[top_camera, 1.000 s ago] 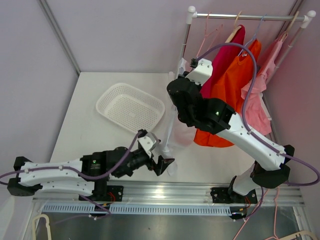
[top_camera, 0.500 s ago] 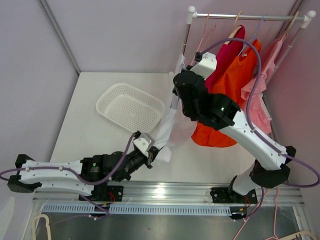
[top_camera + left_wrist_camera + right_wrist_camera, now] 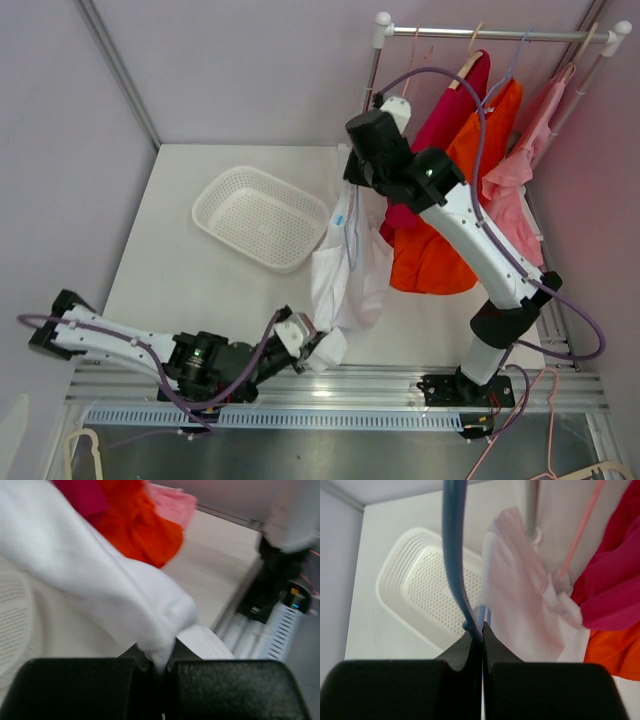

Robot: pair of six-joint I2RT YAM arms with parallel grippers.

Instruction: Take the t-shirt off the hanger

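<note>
The white t-shirt (image 3: 345, 270) is seen hanging just right of the basket (image 3: 203, 200). Its lower hem is pinched in the clenched left end effector (image 3: 162, 662), nearer than the basket. The blue hanger (image 3: 454, 555) is clamped by the right end effector (image 3: 481, 635), beyond the basket's right end.

Setting: robotics lab test cell. Evidence: plain partition walls (image 3: 60, 150), aluminium mounting rail (image 3: 380, 379) at table (image 3: 170, 200) edge, garment rack (image 3: 440, 33) on tabletop, slotted cable duct (image 3: 300, 417).
</note>
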